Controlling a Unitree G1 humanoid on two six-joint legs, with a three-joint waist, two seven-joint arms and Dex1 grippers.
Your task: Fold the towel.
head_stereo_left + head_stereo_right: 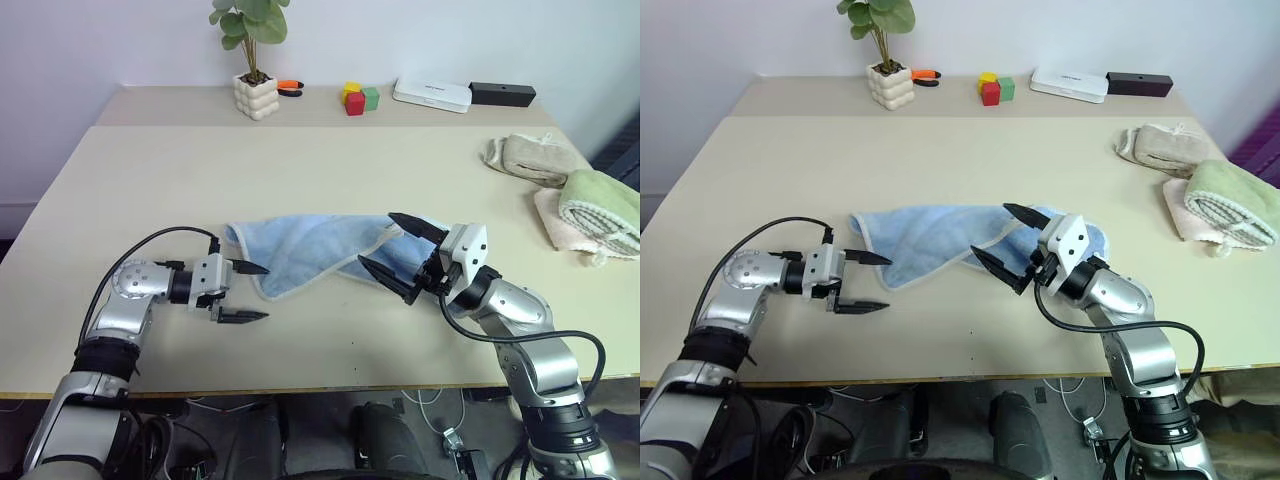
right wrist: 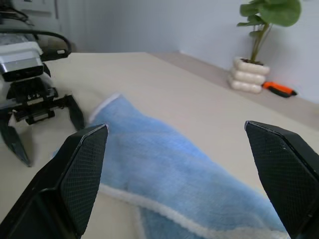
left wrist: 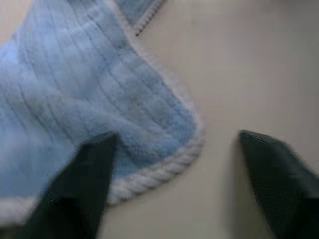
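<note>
Jaws gaping on both: left gripper (image 1: 242, 292) straddling the towel (image 1: 310, 250) corner, nearer; right gripper (image 1: 402, 258) hovering over its far end, long axis running between them.

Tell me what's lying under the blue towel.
The towel lies half folded on the beige table, one layer doubled over another near the right gripper. Bare tabletop shows all round its edge. Whatever might sit beneath the cloth is covered.
</note>
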